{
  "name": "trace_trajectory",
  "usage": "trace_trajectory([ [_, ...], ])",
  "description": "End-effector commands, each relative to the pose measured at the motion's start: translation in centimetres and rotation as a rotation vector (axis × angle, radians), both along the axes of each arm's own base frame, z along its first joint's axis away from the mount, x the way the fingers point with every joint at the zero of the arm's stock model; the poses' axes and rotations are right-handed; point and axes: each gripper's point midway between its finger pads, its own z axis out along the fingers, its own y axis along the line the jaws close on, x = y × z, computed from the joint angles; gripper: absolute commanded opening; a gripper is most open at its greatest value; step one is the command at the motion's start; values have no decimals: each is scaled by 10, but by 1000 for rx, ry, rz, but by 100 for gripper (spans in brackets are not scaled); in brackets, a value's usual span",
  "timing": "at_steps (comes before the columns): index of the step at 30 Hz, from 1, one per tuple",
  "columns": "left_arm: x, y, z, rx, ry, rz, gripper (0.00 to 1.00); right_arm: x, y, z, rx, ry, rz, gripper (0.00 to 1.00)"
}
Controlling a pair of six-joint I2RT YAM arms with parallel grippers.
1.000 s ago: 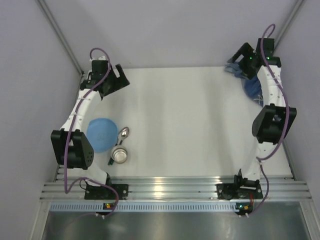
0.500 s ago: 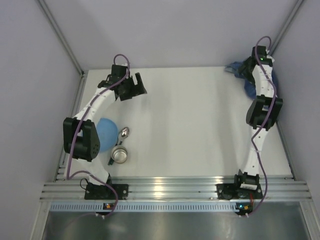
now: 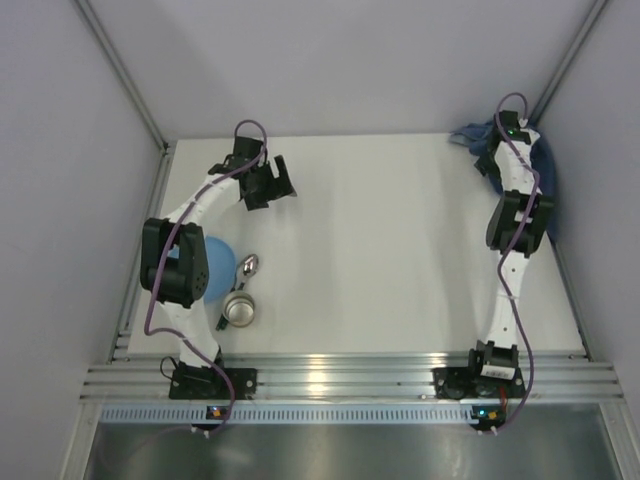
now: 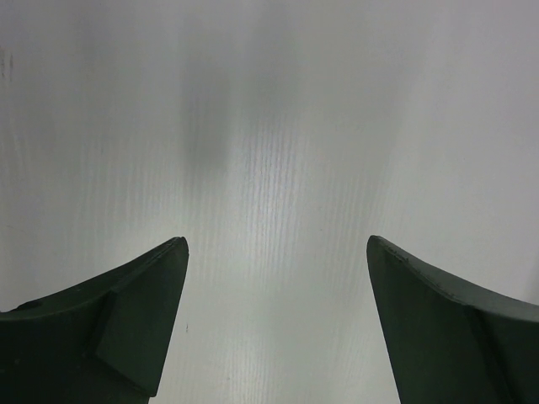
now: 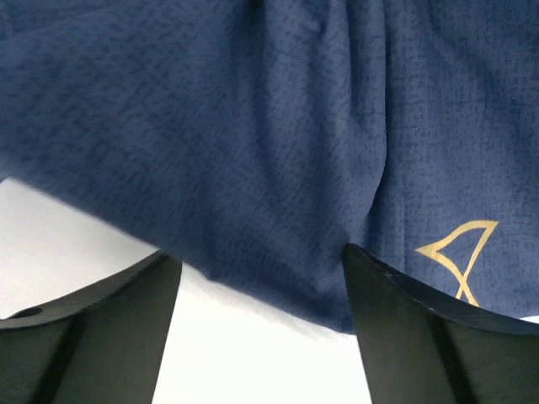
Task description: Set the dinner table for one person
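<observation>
Right fingers [image 5: 421, 337], open, are settling over the crumpled dark blue fish-print cloth [image 5: 253, 126] in the far right corner of the large matte white counter [image 3: 380, 250], while left fingers [image 4: 101, 328] are swinging inward, open and empty: cloth pickup is likely starting.

Taking the cup [image 3: 240, 310] on the dinner table [image 3: 380, 250] as centre: the spoon [image 3: 247, 267] lies just behind it, the bowl [image 3: 218, 270] behind-left, partly under my left arm. My left gripper [image 4: 278, 244] hovers well behind it. Far right and behind lies the cloth [image 5: 253, 126], under my right gripper [image 5: 261, 252].
</observation>
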Motion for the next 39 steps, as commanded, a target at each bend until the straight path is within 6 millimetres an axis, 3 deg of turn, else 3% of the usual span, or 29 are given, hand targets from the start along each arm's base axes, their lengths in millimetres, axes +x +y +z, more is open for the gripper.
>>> trace_trajectory([
  [1,15,-5,15,-26,-59,8,92,10,-24,13,-75,-47,-38,71],
  [2,14,-6,11,-23,-51,3,92,10,-25,12,-76,-47,-41,58],
  [4,12,-5,9,-13,-50,-3,91,12,-26,9,-78,-49,-41,41],
  [5,10,-4,7,-7,-44,-4,91,11,-27,9,-81,-49,-44,24],
  [7,9,-2,2,7,-39,-11,91,12,-24,9,-75,-50,-33,5],
  [8,8,-1,2,11,-39,-11,91,12,-22,9,-72,-49,-28,0],
  [11,7,-2,-2,11,-35,-19,91,13,-9,17,-65,-50,13,0],
  [14,8,-7,-2,-9,-28,-35,91,16,29,28,-33,-48,123,0],
  [15,8,-8,-3,-16,-25,-34,91,19,61,39,-17,-55,213,0],
  [17,10,-11,-2,-30,-39,-44,91,9,101,35,4,-6,319,0],
  [18,10,-11,-2,-30,-41,-47,91,5,149,48,58,-21,416,0],
  [19,11,-11,-4,-25,-42,-49,91,-13,168,31,116,32,448,0],
  [20,12,-10,-3,-22,-48,-51,91,-23,184,30,149,42,470,0],
  [21,14,-11,-4,-17,-52,-59,91,-33,208,48,149,25,505,0],
  [22,15,-11,-2,-16,-59,-64,91,-54,217,31,160,86,522,0],
  [23,17,-11,-1,-15,-64,-69,91,-63,231,33,177,91,555,0],
  [24,19,-11,0,-13,-68,-73,91,-76,259,43,218,83,638,0],
  [26,22,-12,6,-15,-89,-79,91,-107,280,32,258,149,711,0],
  [27,23,-13,8,-16,-95,-90,91,-124,306,47,296,142,792,0],
  [29,24,-14,10,-18,-103,-94,91,-163,319,37,333,212,859,0],
  [30,24,-15,10,-23,-103,-102,91,-182,333,52,332,202,927,0],
  [31,23,-16,9,-26,-99,-107,91,-209,330,39,329,266,940,0],
  [32,22,-18,9,-34,-96,-111,91,-222,327,51,313,251,948,0],
  [33,18,-21,8,-47,-85,-119,91,-250,321,36,318,319,945,0],
  [34,18,-22,7,-55,-86,-124,91,-261,317,35,322,330,936,12],
  [35,16,-24,8,-64,-85,-126,91,-269,314,44,326,307,932,38],
  [37,9,-30,3,-84,-71,-147,91,-283,308,41,325,321,927,99],
  [39,2,-39,-2,-95,-59,-181,91,-281,304,53,302,281,918,100],
])
